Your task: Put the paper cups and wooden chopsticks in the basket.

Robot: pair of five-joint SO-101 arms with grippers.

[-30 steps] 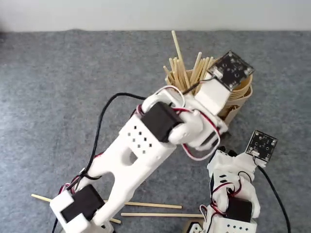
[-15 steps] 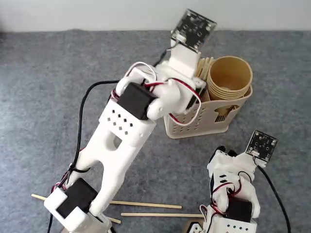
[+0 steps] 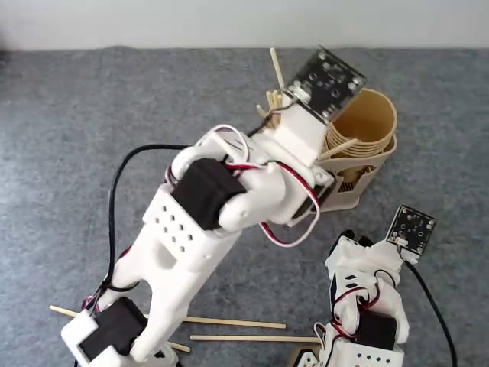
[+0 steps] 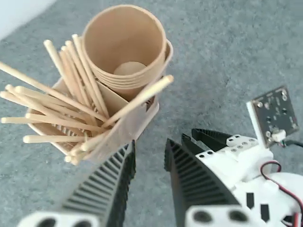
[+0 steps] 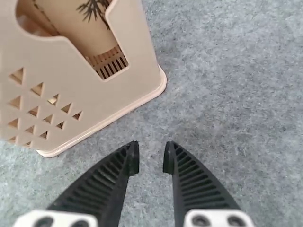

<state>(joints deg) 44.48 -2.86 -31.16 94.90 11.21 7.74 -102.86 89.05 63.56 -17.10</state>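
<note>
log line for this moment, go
left end effector: open, over basket | right end effector: open, beside basket | paper cups: in basket | loose chopsticks: on table

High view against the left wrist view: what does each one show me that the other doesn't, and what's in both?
From the high view: loose chopsticks lying on the table near the arms' bases. From the left wrist view: the left gripper, slightly open and empty, near the basket. Both: the basket, the stacked paper cups in it, the bundled chopsticks next to them, and the right arm.
</note>
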